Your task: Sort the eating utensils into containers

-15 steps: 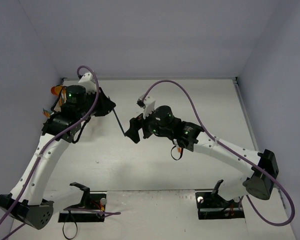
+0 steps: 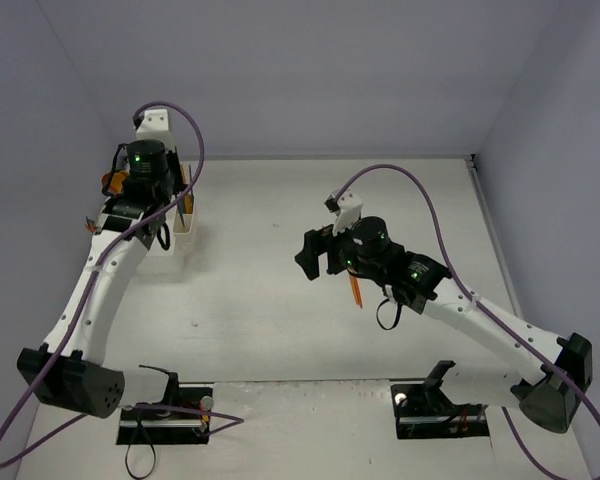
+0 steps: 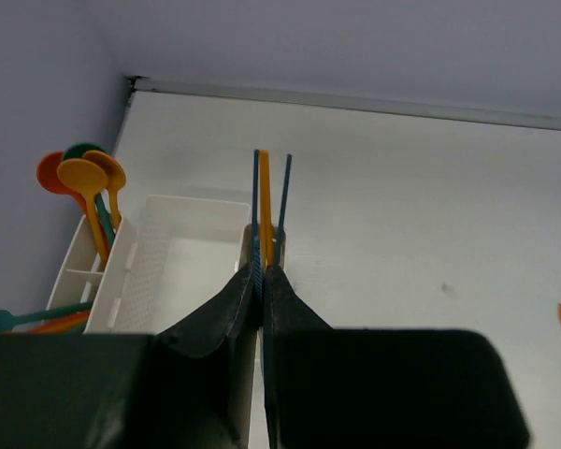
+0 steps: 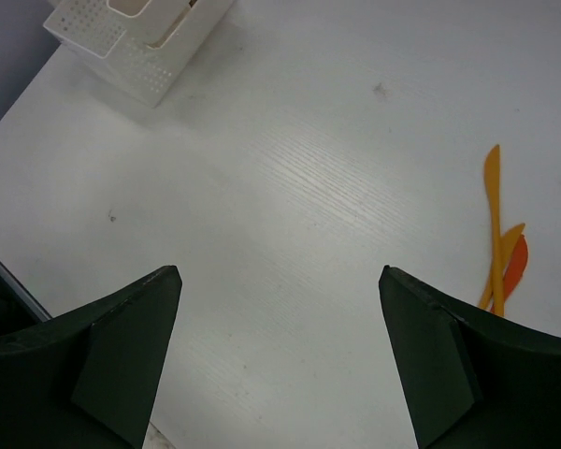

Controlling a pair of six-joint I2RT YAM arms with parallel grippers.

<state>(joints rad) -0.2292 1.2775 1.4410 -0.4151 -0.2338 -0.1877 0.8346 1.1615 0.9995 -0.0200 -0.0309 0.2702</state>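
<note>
left pincer's blue stick in bin

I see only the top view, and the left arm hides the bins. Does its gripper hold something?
Observer: Yes. The left wrist view shows the left gripper shut on a blue stick, pointed at the narrow bin.
Operator: What is in that bin?
Observer: An orange stick and a second blue stick stand upright in it.
Operator: And beside it?
Observer: The wide bin to its left looks empty.
</note>
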